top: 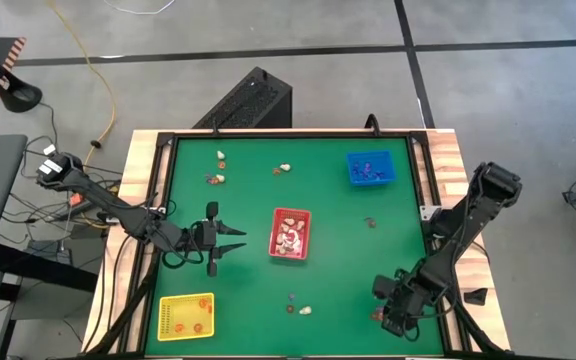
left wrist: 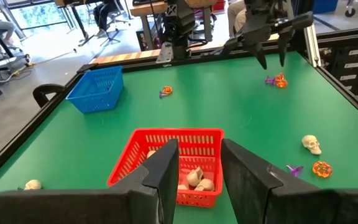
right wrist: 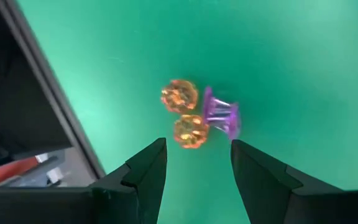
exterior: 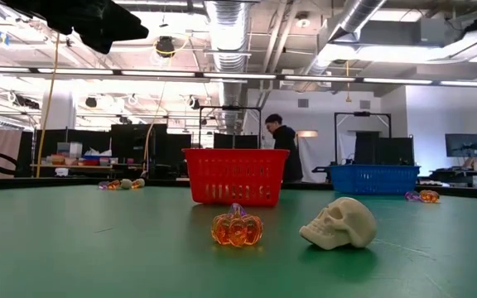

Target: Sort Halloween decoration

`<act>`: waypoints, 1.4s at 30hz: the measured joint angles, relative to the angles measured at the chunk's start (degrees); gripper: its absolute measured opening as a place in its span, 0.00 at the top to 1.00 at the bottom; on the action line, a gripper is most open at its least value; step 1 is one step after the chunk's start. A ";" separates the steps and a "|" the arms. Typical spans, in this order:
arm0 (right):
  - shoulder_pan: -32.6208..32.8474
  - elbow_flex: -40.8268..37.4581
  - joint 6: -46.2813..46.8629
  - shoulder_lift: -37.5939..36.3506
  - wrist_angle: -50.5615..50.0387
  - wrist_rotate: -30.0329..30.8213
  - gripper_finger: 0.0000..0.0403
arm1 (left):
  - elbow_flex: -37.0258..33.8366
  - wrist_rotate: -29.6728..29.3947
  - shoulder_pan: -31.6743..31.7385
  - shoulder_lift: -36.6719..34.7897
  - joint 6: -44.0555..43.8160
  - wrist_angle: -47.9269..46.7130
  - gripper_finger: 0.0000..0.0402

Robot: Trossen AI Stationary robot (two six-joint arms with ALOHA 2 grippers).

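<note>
1. The right gripper [right wrist: 194, 171] hangs over the green table [top: 348, 240] near its edge rail, fingers parted and holding nothing.
2. Just ahead of its fingertips lie two orange pumpkins [right wrist: 185, 113] touching a purple trinket [right wrist: 221, 113]; nothing blocks the way.
3. The left gripper [left wrist: 199, 171] hovers beside the red tray [top: 290, 233], fingers apart and empty.
4. The red tray, directly before the left gripper, holds several cream skulls [left wrist: 196, 177].
5. The blue tray [top: 370, 168], far beyond it, holds dark purple pieces.
6. The yellow tray [top: 186, 316], near the left arm, holds a few orange pieces.
7. A loose skull [exterior: 339, 223] and pumpkin [exterior: 237, 227] lie between the two grippers; more trinkets sit scattered at the far side.
</note>
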 joint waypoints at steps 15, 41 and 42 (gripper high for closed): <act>-0.02 -2.51 -0.63 1.07 0.84 2.50 0.61 | 0.00 0.00 0.00 0.00 -0.57 -0.02 0.73; 0.22 -0.44 -9.30 -0.58 -2.06 10.47 0.94 | 0.00 0.00 0.07 0.00 -0.61 -0.02 0.73; 0.22 -0.38 -9.76 -1.31 -1.99 11.41 0.94 | 0.00 0.00 0.07 0.02 -0.61 -0.04 0.73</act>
